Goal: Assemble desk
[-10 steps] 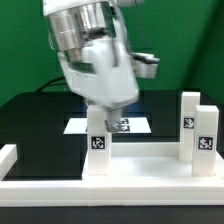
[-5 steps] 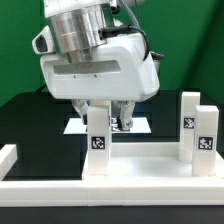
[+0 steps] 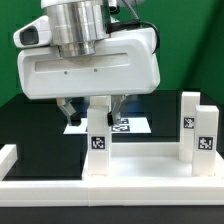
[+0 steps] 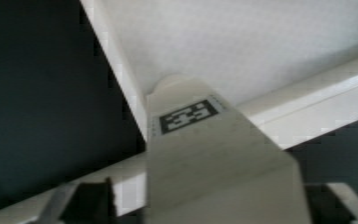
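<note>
Exterior view showing three white tagged block legs (image 3: 98, 140) standing on one white rimmed desk top (image 3: 140, 168); two-finger gripper (image 3: 92, 112) straddling the leftmost, contact hidden.

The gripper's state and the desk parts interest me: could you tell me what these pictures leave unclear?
- Gripper: in the exterior view, its own housing and the leg hide whether the fingers touch that leg; the wrist view shows them only as blurred dark shapes at the frame's edge.
- Marker board: exterior view, largely hidden behind gripper and leg.
- Desk top: exterior view, cut off by the left and right edges.
</note>
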Available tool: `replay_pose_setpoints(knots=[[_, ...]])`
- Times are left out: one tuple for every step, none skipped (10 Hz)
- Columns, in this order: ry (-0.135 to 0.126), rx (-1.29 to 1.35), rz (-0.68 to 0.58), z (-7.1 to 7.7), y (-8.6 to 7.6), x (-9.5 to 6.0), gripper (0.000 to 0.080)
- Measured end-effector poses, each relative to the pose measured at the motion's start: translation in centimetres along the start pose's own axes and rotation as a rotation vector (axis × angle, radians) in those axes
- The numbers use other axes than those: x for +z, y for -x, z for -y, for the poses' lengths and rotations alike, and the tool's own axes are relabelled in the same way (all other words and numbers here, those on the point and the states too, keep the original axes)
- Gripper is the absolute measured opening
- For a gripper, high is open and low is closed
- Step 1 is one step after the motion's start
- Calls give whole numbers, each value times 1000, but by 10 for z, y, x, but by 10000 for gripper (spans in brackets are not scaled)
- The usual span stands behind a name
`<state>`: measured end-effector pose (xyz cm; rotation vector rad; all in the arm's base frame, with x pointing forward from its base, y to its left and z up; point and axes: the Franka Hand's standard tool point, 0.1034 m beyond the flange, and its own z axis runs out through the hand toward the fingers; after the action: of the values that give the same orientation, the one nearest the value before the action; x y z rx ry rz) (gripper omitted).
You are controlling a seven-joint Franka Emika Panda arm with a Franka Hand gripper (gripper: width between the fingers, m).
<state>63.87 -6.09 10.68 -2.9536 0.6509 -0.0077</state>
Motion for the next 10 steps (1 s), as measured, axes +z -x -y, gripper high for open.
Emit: replay_pose_setpoints(knots=[[0,72,0,0,0,0,324],[0,151,0,0,0,0,289],[-3,239,1,-1,0,1,289],[-11,411,6,-4,-1,1,289],[-39,629,26,-6,-1,1,289],[-92,868,34,-8,-2,1,289],[-113,1046,37,-8,0,2,289],[-109,1124,50,-7,1,1,291],[-109,1187,60,-6,1,1,291],[-107,1210,59,-6,0,2,291]])
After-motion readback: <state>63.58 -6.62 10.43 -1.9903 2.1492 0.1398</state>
